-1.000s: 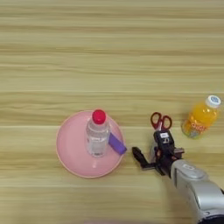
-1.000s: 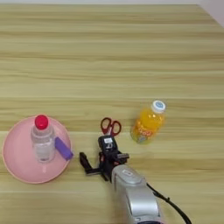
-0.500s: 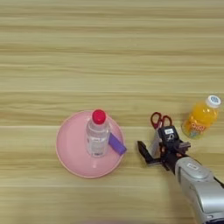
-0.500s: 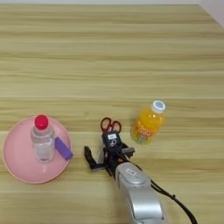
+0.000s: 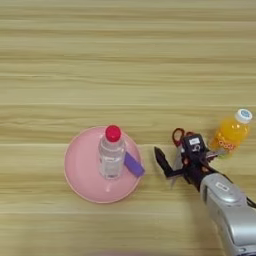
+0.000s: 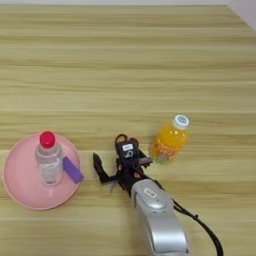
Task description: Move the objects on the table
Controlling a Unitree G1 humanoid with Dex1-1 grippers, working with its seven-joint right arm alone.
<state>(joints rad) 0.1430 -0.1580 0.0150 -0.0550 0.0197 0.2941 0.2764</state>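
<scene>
Pincer (image 5: pixel 186 161) spread apart over the scissors (image 5: pixel 178 138); juice bottle (image 5: pixel 231 133) just beside, toward desk's right edge.

Right arm (image 5: pixel 227 205) enters from the lower right, silver forearm angled up and to the left. Right gripper (image 5: pixel 182 155) low over the table (image 5: pixel 125 60). Two black fingers spread apart: one reaches left, the other points up.
</scene>
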